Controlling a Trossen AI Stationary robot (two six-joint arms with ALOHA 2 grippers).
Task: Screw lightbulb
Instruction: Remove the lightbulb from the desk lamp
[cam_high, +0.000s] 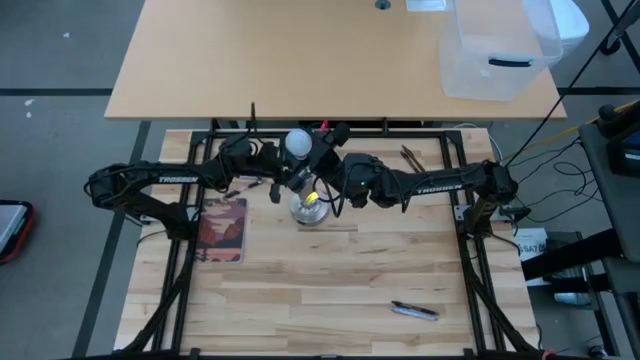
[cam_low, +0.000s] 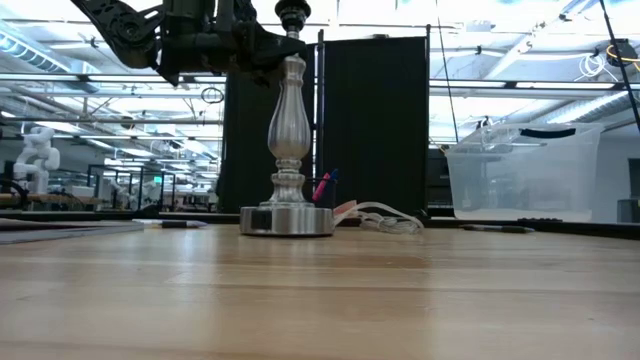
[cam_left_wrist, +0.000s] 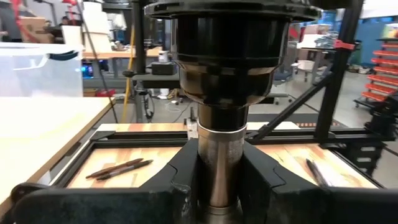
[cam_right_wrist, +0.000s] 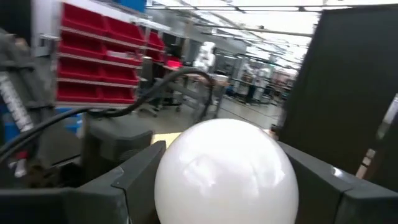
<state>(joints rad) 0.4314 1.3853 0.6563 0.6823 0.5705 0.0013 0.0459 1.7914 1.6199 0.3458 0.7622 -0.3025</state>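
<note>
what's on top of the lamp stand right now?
The bulb sits above the stand, between the right gripper's fingers. The left gripper clamps the stand's post. The bulb's base is hidden.

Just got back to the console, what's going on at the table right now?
Both arms meet at the metal socket stand mid-table. The left pincer is clamped on the stand's upper post, steadying it. The right pincer has its fingers on either side of the white lightbulb, up by the stand's top. Whether the bulb is threaded in yet can't be seen.
</note>
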